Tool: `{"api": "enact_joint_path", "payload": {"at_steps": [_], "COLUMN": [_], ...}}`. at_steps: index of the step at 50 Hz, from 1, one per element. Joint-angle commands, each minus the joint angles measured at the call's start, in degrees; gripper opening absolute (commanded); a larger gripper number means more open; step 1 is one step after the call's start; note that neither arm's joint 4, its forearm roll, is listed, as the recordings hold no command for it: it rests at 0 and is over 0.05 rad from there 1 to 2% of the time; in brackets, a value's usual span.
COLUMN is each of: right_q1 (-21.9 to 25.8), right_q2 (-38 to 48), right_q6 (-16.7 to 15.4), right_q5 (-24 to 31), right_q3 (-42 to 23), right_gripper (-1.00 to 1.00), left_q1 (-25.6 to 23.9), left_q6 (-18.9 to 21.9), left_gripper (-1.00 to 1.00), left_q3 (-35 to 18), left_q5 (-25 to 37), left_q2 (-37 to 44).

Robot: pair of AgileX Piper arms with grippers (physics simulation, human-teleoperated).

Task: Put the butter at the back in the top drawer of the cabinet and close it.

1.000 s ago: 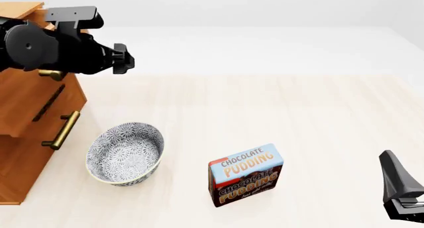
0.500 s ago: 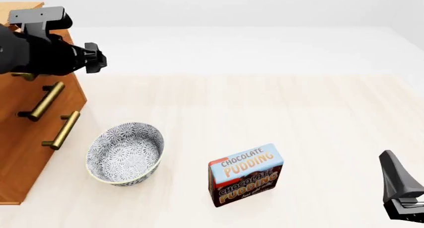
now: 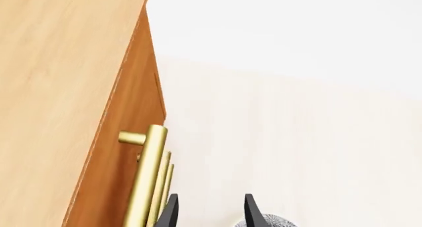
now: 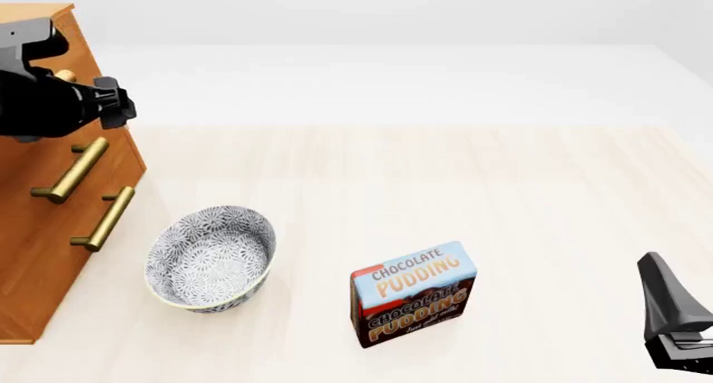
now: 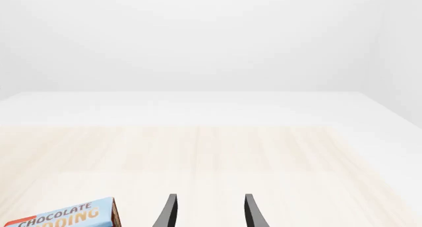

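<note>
the cabinet (image 4: 56,233) stands at 9 o'clock, all drawers flush; the butter is not visible. the left gripper (image 3: 207,214), released, hovers beside the brass handles (image 3: 148,177). the right gripper (image 5: 207,212), also released, rests at 4 o'clock.

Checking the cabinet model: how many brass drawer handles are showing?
3: in the front view, one handle above another, and the top one peeking past the left arm.
</note>
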Motion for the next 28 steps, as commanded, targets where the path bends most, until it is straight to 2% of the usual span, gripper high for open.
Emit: {"api": "enact_joint_path", "payload": {"at_steps": [1, 21, 28], "right_q1": [0.00, 0.00, 0.00], "right_q2": [0.00, 0.00, 0.00], "right_q6": [0.00, 0.00, 0.00], "right_q5": [0.00, 0.00, 0.00], "right_q3": [0.00, 0.00, 0.00], "right_gripper": [1.00, 1.00, 1.00], "left_q1": [4.31, 6.14, 3.32], "left_q6": [-0.94, -0.81, -1.01], "left_gripper": [1.00, 1.00, 1.00], "left_q3": [2.15, 3.05, 2.40], "left_q5": [-0.68, -0.53, 1.33], "left_q2": [-0.36, -2.13, -6.30]}}
